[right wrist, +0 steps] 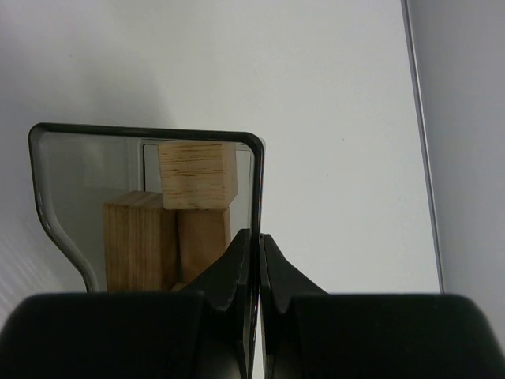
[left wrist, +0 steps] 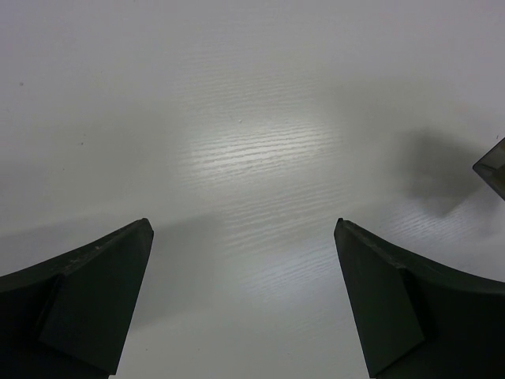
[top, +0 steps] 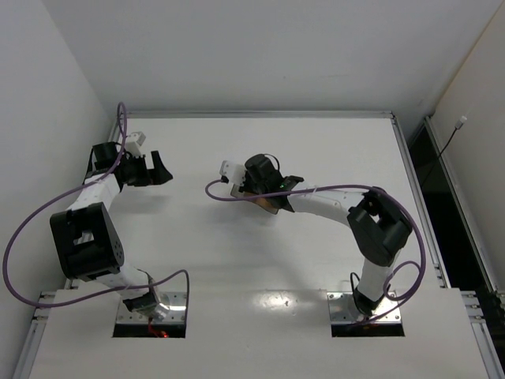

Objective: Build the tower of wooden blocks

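Light tan wood blocks (right wrist: 197, 174), translucent grey bin (right wrist: 79, 178), white table (right wrist: 339, 118).

1. I saw a white, wood-grained table (top: 260, 260) edged with a metal rim (top: 260, 114).
2. Plain white walls (top: 276, 47) stood on three sides.
3. A soft glare (left wrist: 260, 146) lay on the tabletop.

table (left wrist: 252, 150): white, fine linear grain texture, satin sheen, soft glare patch.
left gripper (left wrist: 243, 225), right gripper (right wrist: 255, 241): black plastic, matt; left finger edges faintly speckled.
bin (right wrist: 79, 174): translucent grey plastic, smooth, darker rim.
wood blocks (right wrist: 197, 174): light tan bare wood, grain visible, matt.
cable (top: 339, 187): purple, smooth sheath.
base plate (top: 341, 302): bare metal, reflective.
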Available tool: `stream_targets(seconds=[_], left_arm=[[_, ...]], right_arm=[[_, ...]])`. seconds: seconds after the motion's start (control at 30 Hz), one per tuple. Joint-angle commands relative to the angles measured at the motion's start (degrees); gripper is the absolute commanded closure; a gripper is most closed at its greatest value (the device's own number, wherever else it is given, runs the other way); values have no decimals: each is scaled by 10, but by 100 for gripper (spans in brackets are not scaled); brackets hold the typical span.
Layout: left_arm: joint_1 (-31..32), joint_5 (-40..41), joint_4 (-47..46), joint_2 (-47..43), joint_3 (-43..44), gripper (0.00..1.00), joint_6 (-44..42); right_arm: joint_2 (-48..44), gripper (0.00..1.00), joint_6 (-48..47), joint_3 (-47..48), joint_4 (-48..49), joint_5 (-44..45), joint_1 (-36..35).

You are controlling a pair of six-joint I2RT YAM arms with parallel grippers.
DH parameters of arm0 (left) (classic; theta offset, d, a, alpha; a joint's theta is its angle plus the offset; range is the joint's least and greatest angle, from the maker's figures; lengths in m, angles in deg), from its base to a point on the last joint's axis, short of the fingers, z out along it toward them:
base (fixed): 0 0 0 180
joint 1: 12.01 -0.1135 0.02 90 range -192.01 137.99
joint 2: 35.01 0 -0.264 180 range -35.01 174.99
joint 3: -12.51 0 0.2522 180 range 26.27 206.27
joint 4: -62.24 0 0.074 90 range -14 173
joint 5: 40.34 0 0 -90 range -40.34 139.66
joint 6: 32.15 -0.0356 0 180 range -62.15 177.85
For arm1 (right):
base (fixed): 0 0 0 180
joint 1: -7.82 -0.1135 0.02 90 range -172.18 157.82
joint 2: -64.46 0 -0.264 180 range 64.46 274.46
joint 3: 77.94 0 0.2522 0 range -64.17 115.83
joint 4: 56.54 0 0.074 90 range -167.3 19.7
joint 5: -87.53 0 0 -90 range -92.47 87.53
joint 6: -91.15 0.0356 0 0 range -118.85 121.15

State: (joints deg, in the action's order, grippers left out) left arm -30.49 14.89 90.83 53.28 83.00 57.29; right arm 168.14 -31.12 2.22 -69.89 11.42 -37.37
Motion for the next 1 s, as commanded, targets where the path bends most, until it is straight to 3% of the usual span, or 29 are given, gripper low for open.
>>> stream_targets(seconds=[0.0, 0.97], left_arm=[[-8, -15, -23, -5, 15, 0, -2], [-8, -26, -18, -5, 15, 0, -8]], right_arm=[[-26, 100, -7, 9, 54, 29, -3], [-10, 100, -2, 25, 60, 29, 3]])
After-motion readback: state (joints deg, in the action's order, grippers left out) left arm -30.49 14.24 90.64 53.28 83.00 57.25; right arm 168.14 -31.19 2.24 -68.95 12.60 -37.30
